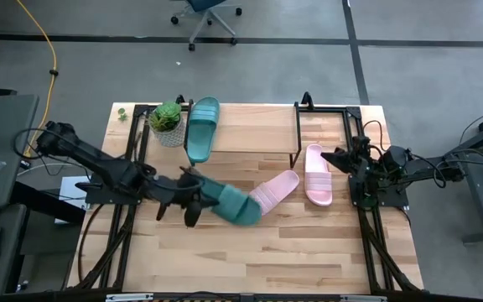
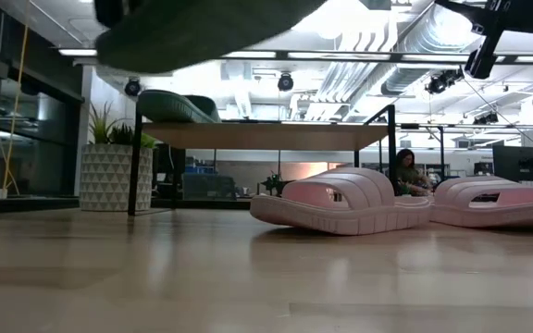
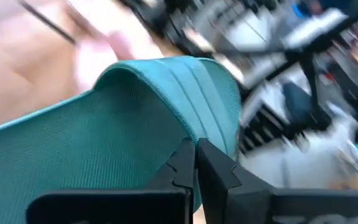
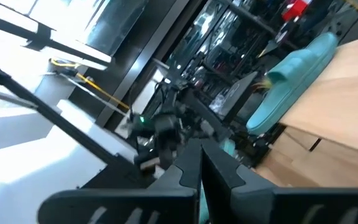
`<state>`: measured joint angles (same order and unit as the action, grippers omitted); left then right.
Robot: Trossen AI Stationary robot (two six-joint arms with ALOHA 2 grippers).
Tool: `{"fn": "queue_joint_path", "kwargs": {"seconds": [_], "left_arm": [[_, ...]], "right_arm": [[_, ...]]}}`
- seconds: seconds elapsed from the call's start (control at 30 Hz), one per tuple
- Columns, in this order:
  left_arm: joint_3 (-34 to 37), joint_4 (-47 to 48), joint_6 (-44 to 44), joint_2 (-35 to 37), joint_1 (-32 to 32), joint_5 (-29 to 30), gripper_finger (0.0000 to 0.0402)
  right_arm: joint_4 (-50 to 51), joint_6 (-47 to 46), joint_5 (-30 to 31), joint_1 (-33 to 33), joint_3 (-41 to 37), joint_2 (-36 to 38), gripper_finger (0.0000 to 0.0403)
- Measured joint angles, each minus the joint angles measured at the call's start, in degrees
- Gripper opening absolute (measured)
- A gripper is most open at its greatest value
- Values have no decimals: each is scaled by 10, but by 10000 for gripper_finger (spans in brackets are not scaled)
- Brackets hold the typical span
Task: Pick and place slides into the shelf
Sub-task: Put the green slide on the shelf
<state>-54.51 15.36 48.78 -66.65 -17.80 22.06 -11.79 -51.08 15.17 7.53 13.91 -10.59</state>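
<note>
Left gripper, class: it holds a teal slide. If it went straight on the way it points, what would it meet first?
Probably the nearer pink slide, lying just beyond the held teal slide in the left gripper; height is unclear.

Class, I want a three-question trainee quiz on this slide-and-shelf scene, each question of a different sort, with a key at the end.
1. True or false: a teal slide already lies on the shelf.
2. Multiple choice: what does the left pincer hold? A) a pink slide B) a teal slide C) the potted plant
3. Fill in: the number of pink slides lying on the table is ____.

Key:
1. True; it lies on the plank beside the potted plant.
2. B; the pincer is shut on the second teal slide, which the low view shows lifted off the table.
3. Two: one pink slide near the middle, the other pink slide close to the waiting right pincer.
</note>
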Motion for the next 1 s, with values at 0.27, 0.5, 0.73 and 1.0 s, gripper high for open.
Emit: {"fn": "queue_joint_path", "kwargs": {"seconds": [0.27,0.5,0.73,1.0], "left_arm": [[-101,36,-50,-8,2,219,0],[-162,33,-90,-81,8,355,0],[-222,-19,-171,-158,66,392,0],[-232,-88,-155,-207,126,423,0]], "right_arm": [[0,7,-35,0,0,0,0],[-7,40,-38,0,0,1,0],[6,73,-37,0,17,-4,0],[252,208,84,0,205,-80,0]]}}
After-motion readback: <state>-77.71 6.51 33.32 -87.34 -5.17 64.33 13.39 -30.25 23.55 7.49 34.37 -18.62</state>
